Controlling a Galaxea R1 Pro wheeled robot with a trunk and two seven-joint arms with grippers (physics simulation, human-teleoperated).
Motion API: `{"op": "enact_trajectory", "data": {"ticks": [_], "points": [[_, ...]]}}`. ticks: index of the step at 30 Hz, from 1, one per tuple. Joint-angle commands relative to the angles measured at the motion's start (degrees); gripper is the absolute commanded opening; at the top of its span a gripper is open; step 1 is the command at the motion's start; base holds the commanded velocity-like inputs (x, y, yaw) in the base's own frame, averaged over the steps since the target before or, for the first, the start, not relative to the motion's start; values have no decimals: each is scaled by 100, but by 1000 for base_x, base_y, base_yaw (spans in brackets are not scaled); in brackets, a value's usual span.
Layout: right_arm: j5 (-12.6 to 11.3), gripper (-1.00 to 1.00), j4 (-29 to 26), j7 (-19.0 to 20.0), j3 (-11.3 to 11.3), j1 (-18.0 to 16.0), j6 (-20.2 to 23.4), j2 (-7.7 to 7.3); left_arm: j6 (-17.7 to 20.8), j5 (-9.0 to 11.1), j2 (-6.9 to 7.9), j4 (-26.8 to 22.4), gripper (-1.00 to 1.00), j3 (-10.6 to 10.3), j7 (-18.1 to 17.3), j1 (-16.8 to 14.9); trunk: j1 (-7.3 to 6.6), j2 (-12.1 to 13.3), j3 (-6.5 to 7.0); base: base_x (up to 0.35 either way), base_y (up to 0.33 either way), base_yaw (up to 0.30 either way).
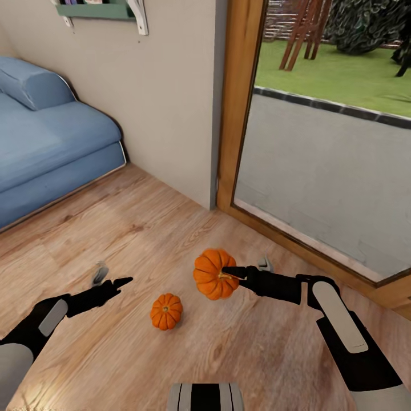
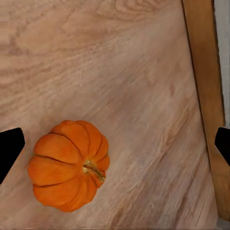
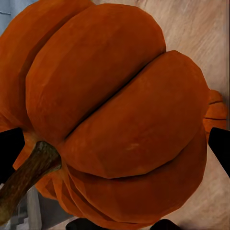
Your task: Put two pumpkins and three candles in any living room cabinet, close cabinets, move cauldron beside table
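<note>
A blue sofa (image 1: pixel 40 137) sits along the far left side of the wooden floor (image 1: pixel 114 228), against a pale wall (image 1: pixel 165 91) with a green shelf (image 1: pixel 103 10) high up. To the right, a wood-framed glass door (image 1: pixel 234 108) looks out on paving and grass. Nothing lies between the arms and the two pumpkins.

The right gripper (image 1: pixel 231 274) pinches the larger-looking pumpkin (image 1: pixel 214 274) by its top, one dark finger over the stem, and the fruit appears lifted off the boards, not far from the door frame. Up close it is deep orange with broad ribbed segments and a brownish, curved stem (image 3: pixel 26 177).

The second pumpkin (image 1: pixel 166 311) rests on the floor, out in the open toward the near side and just left of the held one. It is flattened, ribbed, with a short stem.

The left gripper (image 1: pixel 114 281) hovers near it with its fingers spread and holding nothing; the left wrist camera shows that pumpkin (image 2: pixel 67 165) between the dark fingertips (image 2: pixel 9 151).
</note>
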Motion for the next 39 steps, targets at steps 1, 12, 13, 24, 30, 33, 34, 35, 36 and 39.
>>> {"op": "enact_trajectory", "data": {"ticks": [1,12,13,24,30,33,34,35,36,39], "points": [[-78,-100,-5,-58,6,-4,6,-6,-12,47,-39,82,100,-37,27,-4,1,-3,-27,0,0,0],[-72,-100,-5,-58,2,-4,6,2,-387,58,-363,538,100,-386,71,2,29,-18,-270,0,0,0],[-70,-100,-5,-58,1,-4,6,2,-379,59,-362,539,100,-386,64,2,32,-19,-292,0,0,0],[-62,-100,-5,-58,-48,5,6,12,-335,67,-322,541,100,-346,36,-2,60,-34,-472,0,0,-24],[-59,-100,-5,-58,-61,5,6,20,-338,72,-320,541,100,-344,36,-1,76,-42,-598,0,0,-4],[-61,-100,-5,-58,-62,5,6,23,-349,73,-322,541,100,-346,37,1,83,-46,-664,0,0,0],[-61,-100,-5,-58,-63,7,6,25,-366,73,-324,543,100,-350,40,0,86,-48,-686,0,0,0],[-58,-100,-5,-58,-63,9,6,29,-380,73,-326,542,100,-358,42,0,88,-49,-708,0,0,0],[-57,-100,-5,-58,-63,10,6,30,-387,73,-327,542,100,-362,42,0,91,-50,-730,0,0,0],[-54,-100,-5,-58,-63,13,6,34,-409,67,-336,541,100,-378,39,1,99,-54,-796,0,0,0]]}}
